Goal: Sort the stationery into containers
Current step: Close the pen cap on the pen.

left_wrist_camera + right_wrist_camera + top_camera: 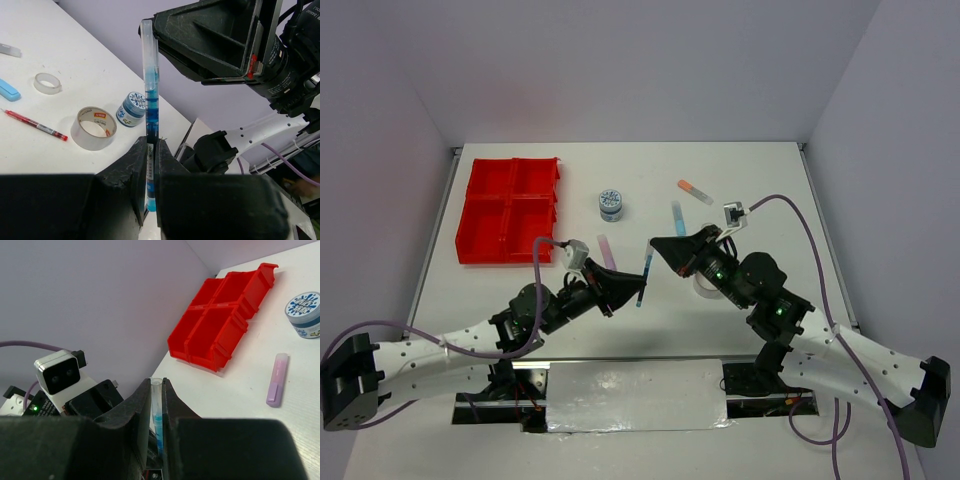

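The red tray [507, 254] sits at the far left of the table. All four of its square compartments look empty in both the overhead and right wrist views.

The left gripper [151, 150] is clamped on the lower barrel of the blue pen [643, 278], holding it clear of the table near the middle, well right of the tray. The right gripper [156, 385] has its fingers close on either side of the pen's upper end. They are pinching it.

The pen looks light, stiff and thin, with a smooth plastic barrel. It would probably swivel or slip in a loose end grip, so a firm pinch near mid-barrel seems safest.

The purple marker [277, 372] lies on the table between the pen and the tray.
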